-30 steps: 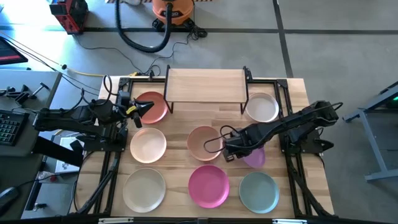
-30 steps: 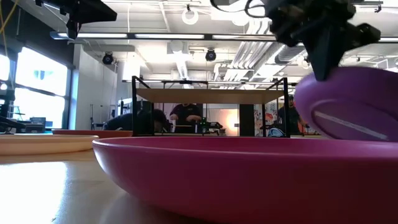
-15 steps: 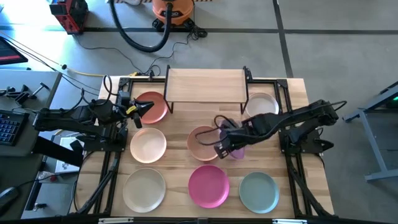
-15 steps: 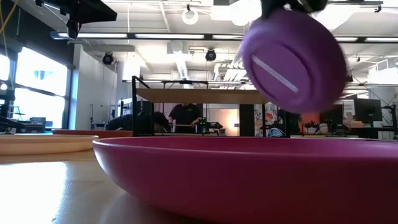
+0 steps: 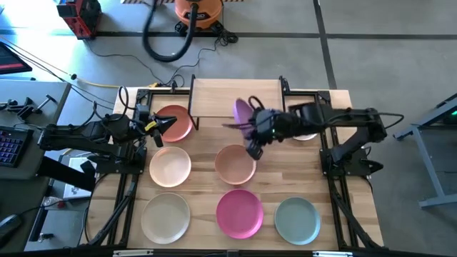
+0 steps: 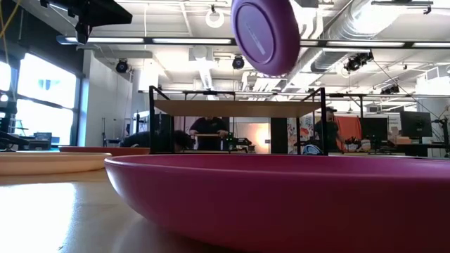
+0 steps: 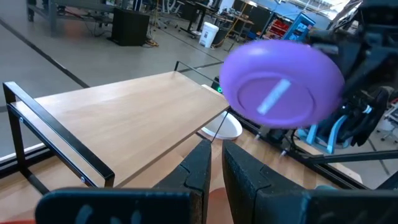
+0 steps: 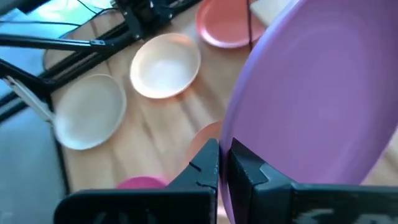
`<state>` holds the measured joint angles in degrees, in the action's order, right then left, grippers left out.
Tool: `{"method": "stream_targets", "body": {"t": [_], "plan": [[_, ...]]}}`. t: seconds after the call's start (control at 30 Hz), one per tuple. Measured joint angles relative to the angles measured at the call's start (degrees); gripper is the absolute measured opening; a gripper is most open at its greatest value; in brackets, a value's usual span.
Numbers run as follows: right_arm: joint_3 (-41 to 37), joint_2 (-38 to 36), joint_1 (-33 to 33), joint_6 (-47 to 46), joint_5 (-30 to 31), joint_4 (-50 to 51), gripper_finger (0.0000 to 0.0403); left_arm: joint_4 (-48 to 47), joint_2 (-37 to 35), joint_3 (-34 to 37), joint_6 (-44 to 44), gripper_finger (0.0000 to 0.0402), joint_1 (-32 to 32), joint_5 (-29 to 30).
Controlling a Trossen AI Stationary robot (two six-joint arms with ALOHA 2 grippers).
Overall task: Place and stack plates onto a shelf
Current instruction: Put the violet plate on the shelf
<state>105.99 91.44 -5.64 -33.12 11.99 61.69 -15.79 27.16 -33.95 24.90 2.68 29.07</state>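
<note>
Since a second ago, purple plate (image 5: 243,114) lifted off table (image 5: 203,153), now tilted on edge above shelf (image 5: 235,96) front, pinched by right claw (image 5: 255,132) for placing; left claw (image 5: 163,126) idle, closed.

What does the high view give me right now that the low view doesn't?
Only the high view shows both arms and the full layout: the right end effector gripping the purple plate at the shelf's front edge, the left end effector over the terracotta plate, plus the tan-pink plate and pale teal plate. Only the low view shows the purple plate's height, tilted well above the shelf board, and people beyond the table. Both show the purple plate, shelf and magenta plate.
</note>
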Motion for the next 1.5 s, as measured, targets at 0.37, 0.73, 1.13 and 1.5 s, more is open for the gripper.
{"method": "stream_targets", "body": {"t": [0.37, 0.73, 1.13, 1.5], "plan": [[0.17, 0.07, 9.89, 30.45, -0.02, 3.42, 0.0000, -0.01, 0.00, 0.00, 0.51, 0.0031, 0.00, -0.01], [0.07, 5.29, 18.10, 51.58, 3.97, 11.11, 0.0000, -0.03, 0.00, 0.00, 0.93, 0.0031, 0.00, 0.01], [-0.02, 13.14, 21.99, 51.21, 4.09, 15.66, 0.0000, -0.76, 0.00, 0.00, 1.75, 0.0031, 0.00, 0.01], [-0.02, 13.29, 24.85, 49.69, 0.23, 15.36, 0.0000, -0.91, 0.00, 0.00, 2.05, 0.0031, 0.00, 0.01]]}}
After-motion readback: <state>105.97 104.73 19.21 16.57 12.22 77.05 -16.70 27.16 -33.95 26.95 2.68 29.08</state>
